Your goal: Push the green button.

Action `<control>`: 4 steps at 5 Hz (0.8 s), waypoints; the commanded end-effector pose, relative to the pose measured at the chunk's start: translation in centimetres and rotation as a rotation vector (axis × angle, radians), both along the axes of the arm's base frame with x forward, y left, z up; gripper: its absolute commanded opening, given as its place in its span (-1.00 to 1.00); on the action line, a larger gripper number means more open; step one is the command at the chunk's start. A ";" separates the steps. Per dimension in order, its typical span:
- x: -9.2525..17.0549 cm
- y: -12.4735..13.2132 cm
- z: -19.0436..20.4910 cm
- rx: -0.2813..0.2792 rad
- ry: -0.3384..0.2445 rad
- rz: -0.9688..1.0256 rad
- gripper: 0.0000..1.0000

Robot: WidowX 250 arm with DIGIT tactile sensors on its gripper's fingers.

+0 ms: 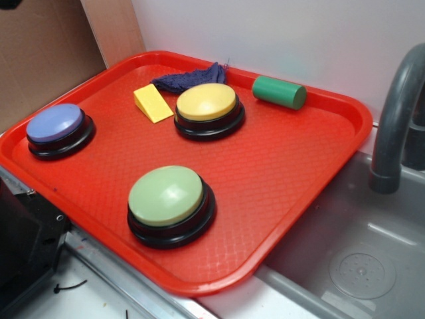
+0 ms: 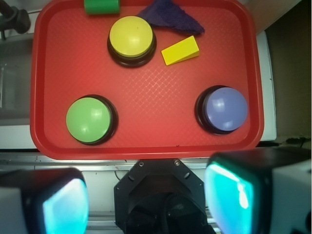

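The green button (image 1: 166, 196), a pale-green dome on a glossy black base, sits near the front edge of the red tray (image 1: 319, 166). In the wrist view the green button (image 2: 89, 120) lies at the tray's lower left. My gripper (image 2: 146, 200) hangs high above the counter outside the tray's near rim, well clear of the button. Its two teal-padded fingers (image 2: 66, 207) stand wide apart with nothing between them. In the exterior view the gripper is out of sight.
On the tray (image 2: 146, 105) also sit a yellow button (image 2: 131, 36), a blue button (image 2: 225, 108), a yellow wedge (image 2: 181, 50), a dark green cylinder (image 2: 101, 6) and a purple cloth (image 2: 170, 14). The robot's black base (image 2: 161, 195) lies below. A grey sink (image 1: 358, 266) and faucet (image 1: 398, 113) flank the tray.
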State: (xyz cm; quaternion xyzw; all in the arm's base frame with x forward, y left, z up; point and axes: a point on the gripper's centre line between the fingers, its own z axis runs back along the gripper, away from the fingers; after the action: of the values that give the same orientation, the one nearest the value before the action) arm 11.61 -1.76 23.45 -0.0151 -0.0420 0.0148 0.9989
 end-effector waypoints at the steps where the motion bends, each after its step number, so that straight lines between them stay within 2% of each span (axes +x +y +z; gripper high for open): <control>1: 0.0 0.0 0.0 0.000 0.000 0.000 1.00; 2: 2.9 -4.1 -5.0 -0.015 -0.002 -0.226 1.00; 3: 3.3 -7.2 -8.7 0.025 -0.100 -0.353 1.00; 4: 2.7 -7.8 -12.4 0.023 -0.066 -0.355 1.00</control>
State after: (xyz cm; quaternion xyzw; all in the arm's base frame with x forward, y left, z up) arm 13.93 -9.13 10.40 -0.0031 -0.0516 -0.1622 0.9854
